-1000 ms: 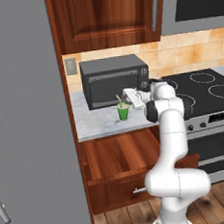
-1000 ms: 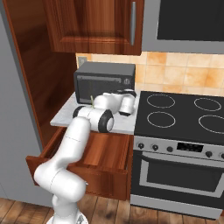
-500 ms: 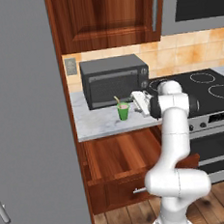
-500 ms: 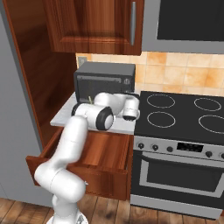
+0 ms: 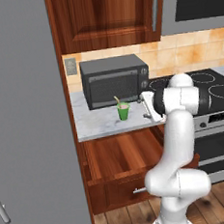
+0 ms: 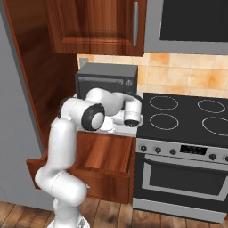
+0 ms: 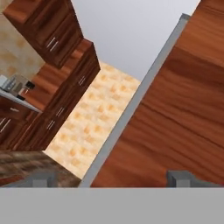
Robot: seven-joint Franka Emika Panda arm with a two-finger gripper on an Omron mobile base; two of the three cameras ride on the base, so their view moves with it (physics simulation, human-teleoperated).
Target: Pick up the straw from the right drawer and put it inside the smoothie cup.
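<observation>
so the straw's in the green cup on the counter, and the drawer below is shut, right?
Not shut. The left base view shows the right drawer pulled open below the counter. The straw does stand in the smoothie cup in front of the microwave.

The gripper [image 5: 147, 106] has let go. A second ago its two fingers were closer together; now they stand wide apart, with nothing between them. The hand has pulled back from the cup [image 5: 123, 112] toward 3 o'clock in the left base view, so there is a clear gap now. The arm's elbow has drawn back from the counter. The straw [image 5: 118, 101] now stands in the cup alone, leaning toward 11 o'clock.
</observation>
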